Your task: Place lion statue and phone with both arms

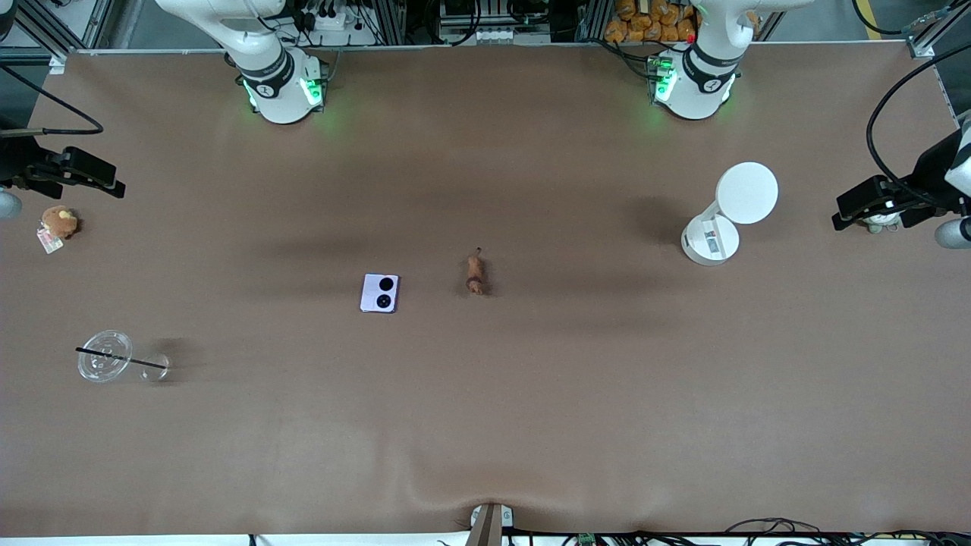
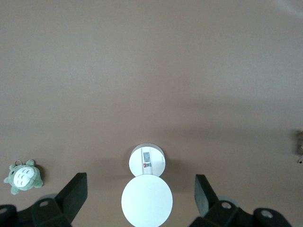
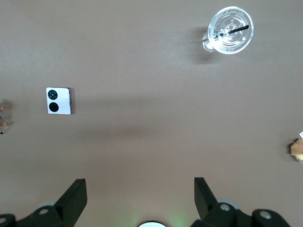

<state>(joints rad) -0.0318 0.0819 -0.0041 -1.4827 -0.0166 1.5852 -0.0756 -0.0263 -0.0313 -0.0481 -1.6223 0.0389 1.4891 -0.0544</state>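
The lion statue [image 1: 476, 274], tiny and reddish-brown, lies on the brown table near its middle. It shows only at the edge of the left wrist view [image 2: 299, 146] and of the right wrist view [image 3: 2, 120]. The pale lilac phone [image 1: 379, 293] lies flat beside it, toward the right arm's end, also in the right wrist view [image 3: 59, 100]. My left gripper [image 2: 140, 182] is open and empty, high over a white stand. My right gripper [image 3: 140, 183] is open and empty, high over bare table near its base. Both hands show in the front view.
A white round-topped stand [image 1: 728, 212] is near the left arm's base. A clear lidded cup with a straw [image 1: 106, 356] and a brown plush [image 1: 59, 222] are at the right arm's end. A grey-green plush [image 2: 23, 176] lies at the left arm's end. My black grippers overhang both ends.
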